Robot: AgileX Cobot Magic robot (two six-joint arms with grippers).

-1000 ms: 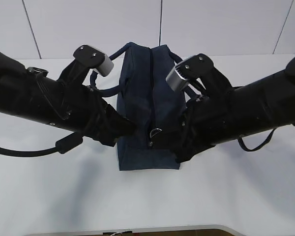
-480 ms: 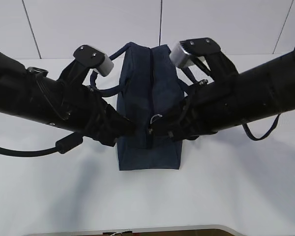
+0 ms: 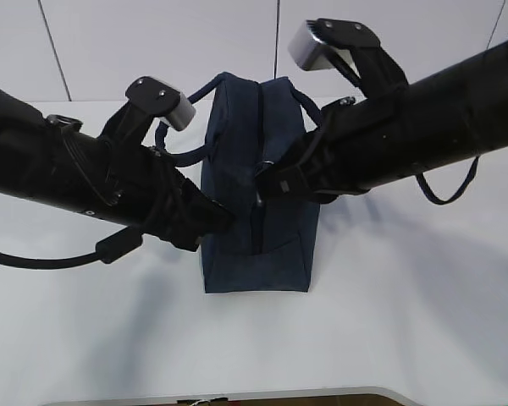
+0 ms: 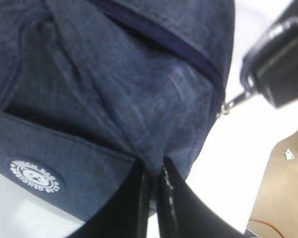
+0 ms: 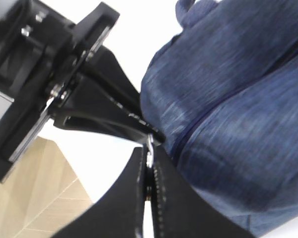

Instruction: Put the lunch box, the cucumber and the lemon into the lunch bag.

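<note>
Pinching lunch bag (image 3: 256, 161) fabric, left claw (image 4: 153, 191); right claw (image 5: 148, 184) clamped on zipper pull (image 5: 149, 146).

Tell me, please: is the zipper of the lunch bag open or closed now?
Mostly open. The zipper on the lunch bag is closed less than halfway up; the right gripper pinches its pull.

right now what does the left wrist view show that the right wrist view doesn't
Only the left wrist view shows the round white logo on the lunch bag's side pocket, and the left gripper with its jaws shut on a fold of the bag's fabric.

Only the right wrist view shows the right gripper from behind, its jaws shut on the silver zipper pull, with tan floor below the table edge.

Both share the navy bag fabric, its zipper line and the white table. Neither shows the lunch box, cucumber or lemon.
</note>
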